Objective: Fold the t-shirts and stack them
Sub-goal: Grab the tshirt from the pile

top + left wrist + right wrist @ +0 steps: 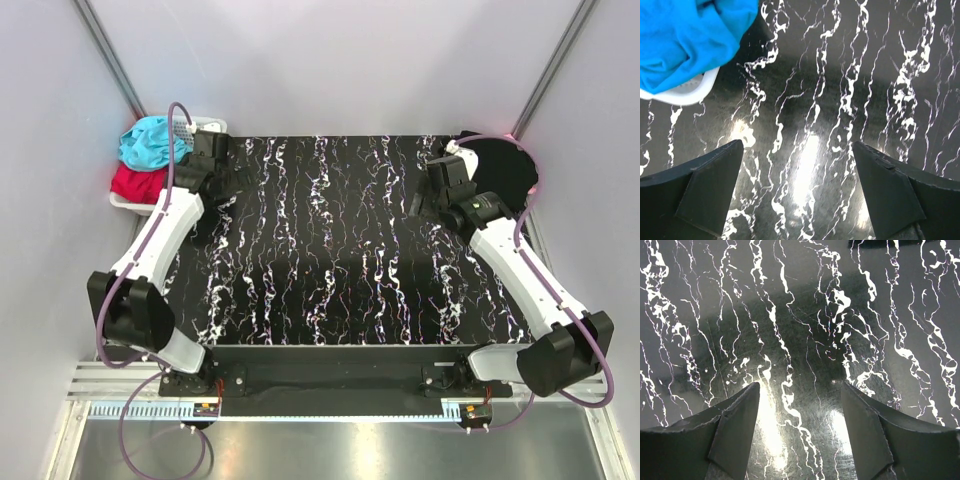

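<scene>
Blue t-shirt (685, 35) bunched in the basket (687, 95) looks soft, limp; I'd pinch a raised fold. My left fingers (705, 187) and right fingers (732, 432) stand wide, empty.

The left arm (160, 235) and the right arm (525, 270) are wearing smooth white link shells between bulky black joint housings (135, 310). A lilac cable (98, 330) is looping along each arm from wrist to foot. The left gripper (798, 150) and the right gripper (800, 387) are showing matte black, wedge-shaped fingers (705, 195) with flat inner faces. Black bases (190, 378) are sitting at the table's (330, 300) near edge, with small orange connectors (208, 406) hanging below them.
</scene>
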Tool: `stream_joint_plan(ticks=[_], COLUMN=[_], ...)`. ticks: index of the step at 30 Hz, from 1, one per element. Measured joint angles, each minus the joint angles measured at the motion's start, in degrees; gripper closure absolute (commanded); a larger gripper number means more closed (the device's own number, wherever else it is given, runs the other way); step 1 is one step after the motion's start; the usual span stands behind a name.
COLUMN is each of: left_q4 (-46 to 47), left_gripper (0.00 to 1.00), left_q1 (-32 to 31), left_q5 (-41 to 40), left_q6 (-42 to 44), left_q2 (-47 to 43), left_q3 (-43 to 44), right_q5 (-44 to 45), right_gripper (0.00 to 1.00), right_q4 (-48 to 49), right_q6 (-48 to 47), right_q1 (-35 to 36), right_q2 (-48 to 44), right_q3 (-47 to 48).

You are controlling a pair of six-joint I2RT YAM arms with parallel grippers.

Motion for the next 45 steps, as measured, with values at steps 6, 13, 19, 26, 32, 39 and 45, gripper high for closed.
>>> stream_joint_plan(ticks=[6,13,19,26,32,39,45], left_q4=[0.5,1.1,0.9,-2.1,-5.4,-7.0,-7.6], left_gripper=[0.01,0.01,0.01,0.01,0.02,0.06,0.47], left_q1=[-0.3,-0.3,0.1,2.8,9.2,11.0,9.8], left_q5=[-0.1,-0.6,-2.8,-5.3,-9.0,-16.3,-21.0], left_q6=[1.1,1.1,0.7,-1.2,-5.9,-7.0,-7.2], left_q2=[-3.4,-3.6,4.8,24.6,31.7,32.8,32.8], left_q3=[-1.3,-1.3,5.8,25.2,30.3,31.3,31.4], right_q5=[1.2,2.4,2.7,2.6,2.3,2.1,2.1], right_gripper=[0.28,0.28,0.28,0.28,0.28,0.29,0.29], right_q4=[-0.1,-0.1,-0.2,0.4,2.0,3.3,3.8], right_q6=[0.2,0.5,0.6,0.6,0.6,0.6,1.0], right_q1=[1.8,2.7,3.4,4.0,4.0,4.2,4.9], right_q2=[0.0,0.4,3.2,7.5,10.8,15.3,17.0], right_q3=[0.0,0.0,0.1,0.3,0.8,1.6,1.7])
